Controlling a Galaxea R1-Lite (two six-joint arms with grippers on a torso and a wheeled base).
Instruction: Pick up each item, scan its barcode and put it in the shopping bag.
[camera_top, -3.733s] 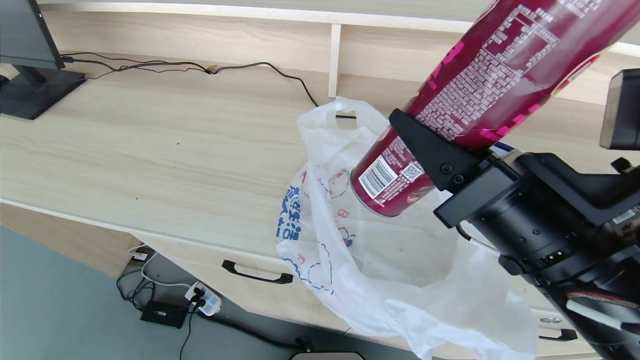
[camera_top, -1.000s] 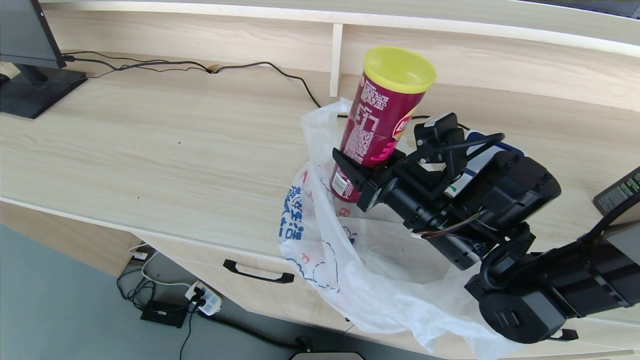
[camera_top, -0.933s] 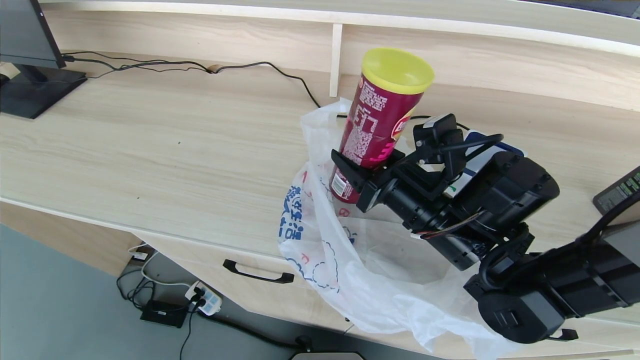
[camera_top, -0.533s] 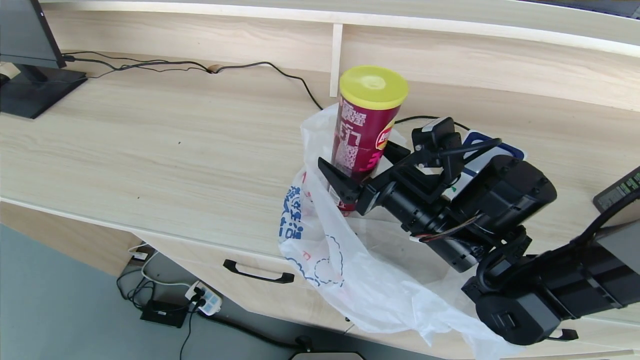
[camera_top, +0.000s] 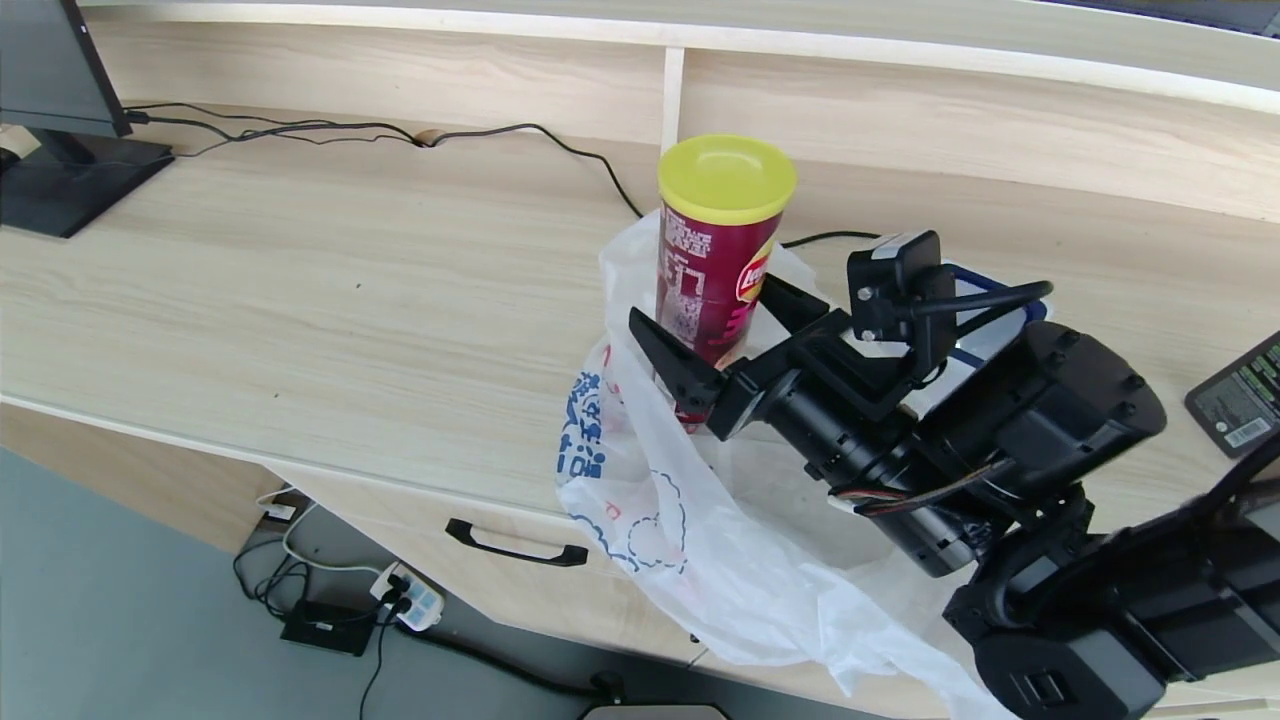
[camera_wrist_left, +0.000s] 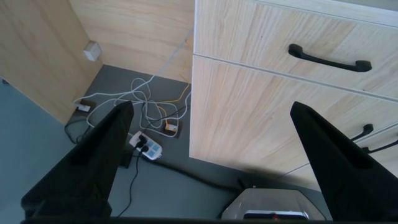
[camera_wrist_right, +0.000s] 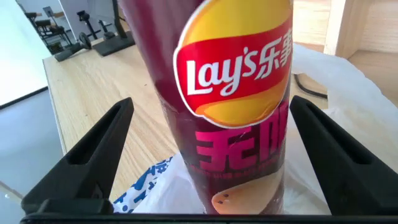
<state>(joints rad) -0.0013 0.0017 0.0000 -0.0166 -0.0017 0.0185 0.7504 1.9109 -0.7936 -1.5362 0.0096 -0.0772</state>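
A maroon chip can (camera_top: 718, 250) with a yellow lid stands upright in the mouth of the white plastic shopping bag (camera_top: 720, 540) on the wooden counter. My right gripper (camera_top: 700, 298) is open, its two black fingers on either side of the can's lower half with gaps showing. In the right wrist view the can (camera_wrist_right: 230, 74) rises between the spread fingers of the right gripper (camera_wrist_right: 211, 102), with the bag (camera_wrist_right: 155, 180) beneath it. My left gripper (camera_wrist_left: 211, 106) is open and holds nothing. It hangs low before the drawer fronts (camera_wrist_left: 280, 93).
A blue-and-white box (camera_top: 985, 300) lies behind the right arm. A black handheld device (camera_top: 1238, 395) sits at the right edge. A monitor base (camera_top: 60, 175) and cables (camera_top: 330, 130) occupy the back left. Drawer handles (camera_top: 515, 545) and a power strip (camera_top: 410, 600) are below the counter edge.
The right gripper lowered the tilted can into the bag's mouth, set it upright, then opened and let it go. The right arm is still at the can.
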